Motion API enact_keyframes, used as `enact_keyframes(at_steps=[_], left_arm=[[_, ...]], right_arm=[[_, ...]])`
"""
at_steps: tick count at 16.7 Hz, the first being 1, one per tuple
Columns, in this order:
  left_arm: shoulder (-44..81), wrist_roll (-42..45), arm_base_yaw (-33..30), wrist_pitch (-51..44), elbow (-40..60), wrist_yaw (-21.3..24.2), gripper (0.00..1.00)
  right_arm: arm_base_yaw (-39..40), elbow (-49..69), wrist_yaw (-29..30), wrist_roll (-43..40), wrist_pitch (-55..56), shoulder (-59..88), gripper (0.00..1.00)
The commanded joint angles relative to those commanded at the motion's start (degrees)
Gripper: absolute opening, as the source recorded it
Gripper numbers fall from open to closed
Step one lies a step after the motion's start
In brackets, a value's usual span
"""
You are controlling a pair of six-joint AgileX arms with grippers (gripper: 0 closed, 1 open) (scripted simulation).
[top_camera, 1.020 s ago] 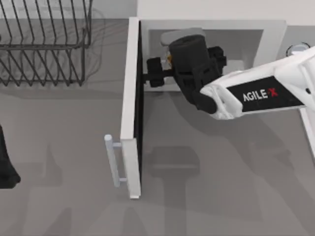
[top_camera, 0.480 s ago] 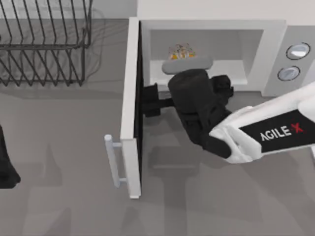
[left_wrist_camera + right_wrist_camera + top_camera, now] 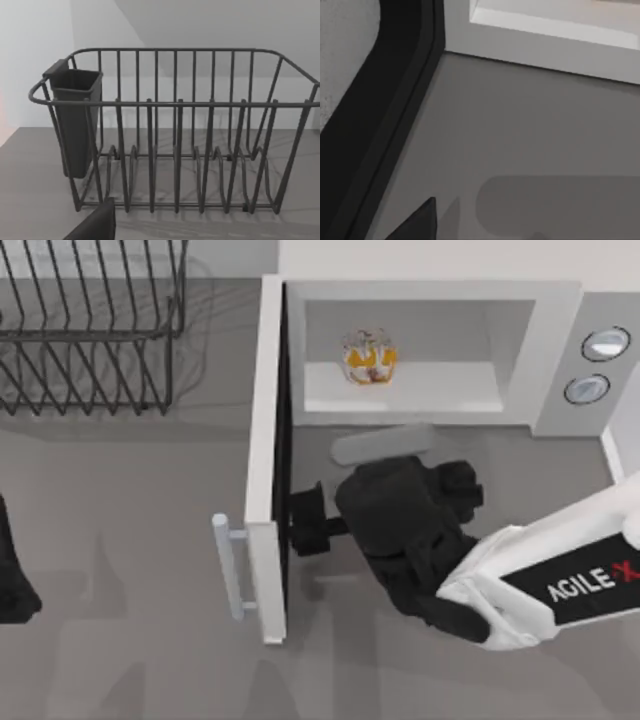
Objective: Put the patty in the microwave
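While the patty (image 3: 369, 357) sits inside the microwave (image 3: 555, 350), right gripper (image 3: 308, 522) (arm marked "AGILE X") — aperture seemingly unreadable.

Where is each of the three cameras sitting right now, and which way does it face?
Top view: above the table, looking down on the large white boxy microwave, the small orange-yellow lumpy patty inside it, and the right gripper beside the open white door.
Left wrist view: on the left arm, facing the dark wire rack; a black part of that arm sits at the picture's edge.
Right wrist view: on the right arm, facing the grey table by the microwave's front.
Shared: top and left wrist views both show the rack.
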Motion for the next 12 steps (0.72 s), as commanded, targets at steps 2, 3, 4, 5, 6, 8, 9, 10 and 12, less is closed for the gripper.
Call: enact_keyframes(at_steps=[2, 3, 4, 5, 6, 8, 9, 10, 12], left_arm=[[0.00, 0.00, 0.00, 0.00, 0.00, 0.00, 1.00], [0.00, 0.00, 0.00, 0.00, 0.00, 0.00, 1.00], [0.00, 0.00, 0.00, 0.00, 0.00, 0.00, 1.00], [0.00, 0.00, 0.00, 0.00, 0.00, 0.00, 1.00], [0.00, 0.00, 0.00, 0.00, 0.00, 0.00, 1.00], [0.00, 0.00, 0.00, 0.00, 0.00, 0.00, 1.00], [0.00, 0.00, 0.00, 0.00, 0.00, 0.00, 1.00], [0.00, 0.00, 0.00, 0.00, 0.00, 0.00, 1.00], [0.00, 0.00, 0.00, 0.00, 0.00, 0.00, 1.00]], right_arm=[[-0.08, -1.20, 0.14, 0.29, -0.69, 0.83, 1.00], [-0.08, -1.20, 0.14, 0.29, -0.69, 0.83, 1.00], [-0.08, -1.20, 0.14, 0.29, -0.69, 0.83, 1.00], [-0.08, -1.20, 0.14, 0.29, -0.69, 0.83, 1.00], [-0.86, -1.26, 0.18, 0.23, -0.66, 0.81, 1.00], [-0.74, -0.73, 0.29, 0.17, -0.20, 0.22, 1.00], [-0.51, -0.19, 0.37, 0.08, 0.21, -0.57, 1.00], [-0.15, 0.27, 0.39, -0.05, 0.50, -1.47, 1.00], [0.84, 0.99, 0.30, -0.39, 0.73, -3.51, 1.00]])
